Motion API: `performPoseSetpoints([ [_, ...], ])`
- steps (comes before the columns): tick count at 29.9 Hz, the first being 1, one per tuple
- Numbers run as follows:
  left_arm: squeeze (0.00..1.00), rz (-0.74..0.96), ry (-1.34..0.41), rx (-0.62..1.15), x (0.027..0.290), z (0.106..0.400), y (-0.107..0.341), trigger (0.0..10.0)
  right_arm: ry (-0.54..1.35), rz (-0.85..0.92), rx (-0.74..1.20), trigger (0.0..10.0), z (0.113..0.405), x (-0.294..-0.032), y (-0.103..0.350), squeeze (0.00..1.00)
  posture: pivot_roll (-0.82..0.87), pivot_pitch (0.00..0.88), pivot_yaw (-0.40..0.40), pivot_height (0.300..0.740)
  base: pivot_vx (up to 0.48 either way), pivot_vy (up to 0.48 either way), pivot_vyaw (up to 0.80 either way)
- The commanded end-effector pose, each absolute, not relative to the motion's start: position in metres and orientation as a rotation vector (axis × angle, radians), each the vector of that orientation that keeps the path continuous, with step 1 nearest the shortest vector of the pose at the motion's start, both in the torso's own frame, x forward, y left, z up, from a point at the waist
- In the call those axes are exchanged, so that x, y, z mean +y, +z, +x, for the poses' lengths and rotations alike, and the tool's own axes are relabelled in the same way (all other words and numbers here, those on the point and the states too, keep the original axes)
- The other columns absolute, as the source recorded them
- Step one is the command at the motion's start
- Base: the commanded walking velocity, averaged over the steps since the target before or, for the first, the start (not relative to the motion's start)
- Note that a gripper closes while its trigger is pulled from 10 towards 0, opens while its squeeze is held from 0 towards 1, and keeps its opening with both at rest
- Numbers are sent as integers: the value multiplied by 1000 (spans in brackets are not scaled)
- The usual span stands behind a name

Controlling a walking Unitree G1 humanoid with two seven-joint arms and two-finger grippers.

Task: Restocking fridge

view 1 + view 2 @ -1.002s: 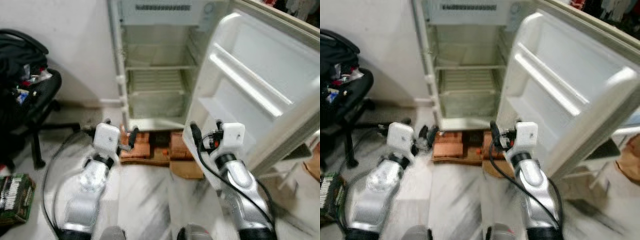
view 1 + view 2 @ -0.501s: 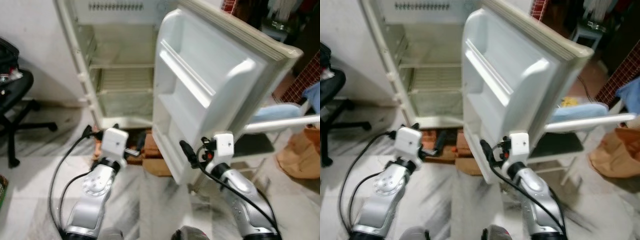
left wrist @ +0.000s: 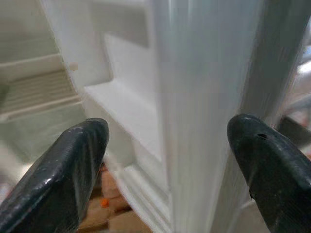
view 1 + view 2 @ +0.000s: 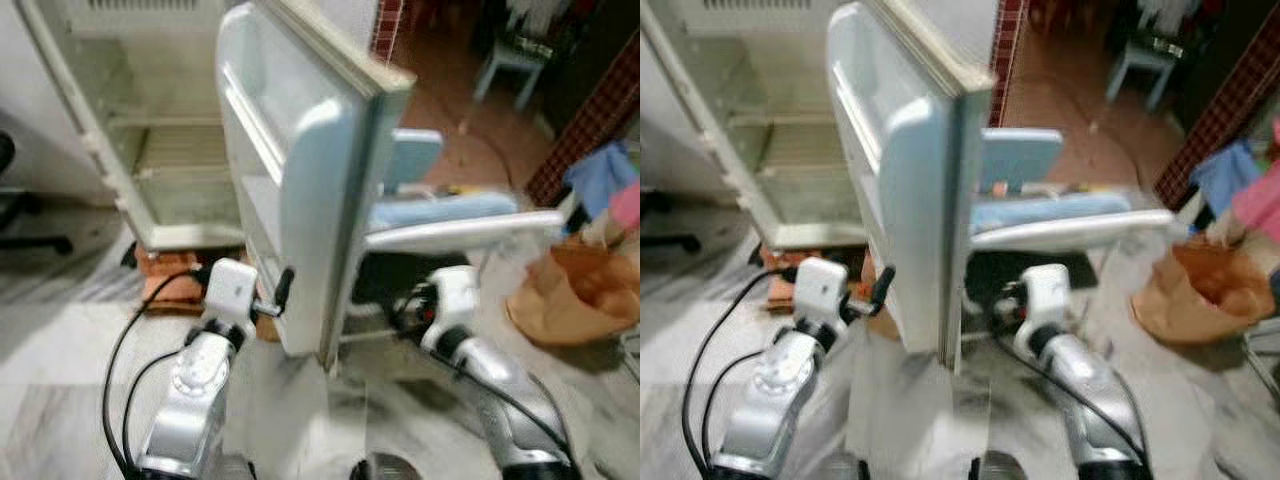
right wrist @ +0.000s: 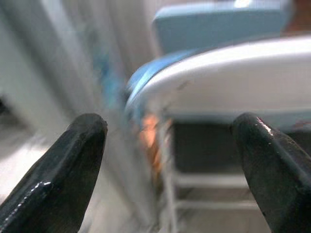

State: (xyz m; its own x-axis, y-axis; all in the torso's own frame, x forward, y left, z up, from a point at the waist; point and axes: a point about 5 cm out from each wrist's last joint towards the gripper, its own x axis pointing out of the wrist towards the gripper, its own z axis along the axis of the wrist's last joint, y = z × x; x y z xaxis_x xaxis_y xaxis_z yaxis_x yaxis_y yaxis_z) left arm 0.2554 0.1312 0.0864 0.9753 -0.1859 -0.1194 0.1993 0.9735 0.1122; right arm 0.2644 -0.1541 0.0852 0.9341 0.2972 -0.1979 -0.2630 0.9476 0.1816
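The fridge point(image 4: 130, 150) stands open at 11 o'clock, its door point(image 4: 300, 190) swung edge-on at 12 o'clock. The left gripper point(image 3: 167, 179), fingers apart, faces the door's inner shelves. The right gripper point(image 5: 170, 174), fingers spread, points at a blue-seated chair point(image 4: 450, 215) at 1 o'clock.

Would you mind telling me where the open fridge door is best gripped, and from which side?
Probably its free vertical edge: it faces the robot edge-on and is narrow enough to straddle. The left gripper, open, is still short of it, so coming straight on from the front looks best.
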Motion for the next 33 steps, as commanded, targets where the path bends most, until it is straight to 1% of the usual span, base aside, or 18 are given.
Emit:
performPoseSetpoints([
  [1,0,131,-75,174,154,254,79,10000,294,166,180,10000,270,-147,93,0,-7,71,-25,740,0,0,0],
  [6,0,46,27,273,172,244,70,10000,308,180,106,10000,283,-141,107,0,3,70,-25,740,0,0,0],
  [11,0,38,83,348,182,233,64,10000,319,193,46,10000,296,-138,118,0,26,71,-27,740,0,0,0],
  [12,0,50,93,377,185,227,60,10000,325,199,19,10000,303,-136,123,0,35,73,-27,740,0,0,0],
  [15,0,32,118,386,188,222,60,10000,339,200,-5,10000,311,-130,128,0,47,76,-33,740,0,0,0],
  [16,0,29,123,387,188,221,61,10000,345,196,-19,10000,316,-127,132,839,50,76,-34,740,0,0,0],
  [17,0,32,116,382,187,222,63,10000,345,203,-29,10000,320,-123,135,1000,50,76,-34,740,0,0,0],
  [20,0,37,115,381,186,223,64,10000,332,184,-53,10000,330,-117,141,1000,70,76,-41,740,0,0,0],
  [21,0,40,112,378,185,223,65,10000,337,191,-63,10000,334,-112,145,961,75,77,-44,740,0,0,0],
  [23,0,40,110,379,184,223,66,10000,349,194,-69,10000,336,-109,146,961,77,77,-46,740,0,0,0],
  [24,0,37,104,381,183,222,65,10000,358,200,-75,10000,338,-107,147,337,77,77,-46,740,0,0,0],
  [25,0,37,104,381,183,222,65,10000,358,200,-75,10000,338,-107,147,337,77,77,-46,740,0,0,0],
  [27,0,33,90,386,181,221,65,10000,423,248,-89,10000,339,-98,152,357,77,78,-47,740,0,0,0],
  [29,0,31,80,390,180,221,64,10000,559,344,-94,10000,334,-83,160,333,77,78,-47,740,0,0,0],
  [30,0,30,73,394,179,221,63,10000,662,423,-103,10000,328,-73,167,267,74,78,-46,740,0,0,0],
  [31,0,29,68,396,179,221,63,10000,726,477,-107,10000,323,-67,172,173,74,78,-46,740,0,0,0],
  [32,0,29,68,396,179,221,63,10000,726,477,-107,10000,323,-67,172,173,74,78,-46,740,0,0,0],
  [33,0,29,63,400,178,221,63,10000,805,532,-113,10000,317,-61,177,59,71,78,-44,740,0,0,0],
])
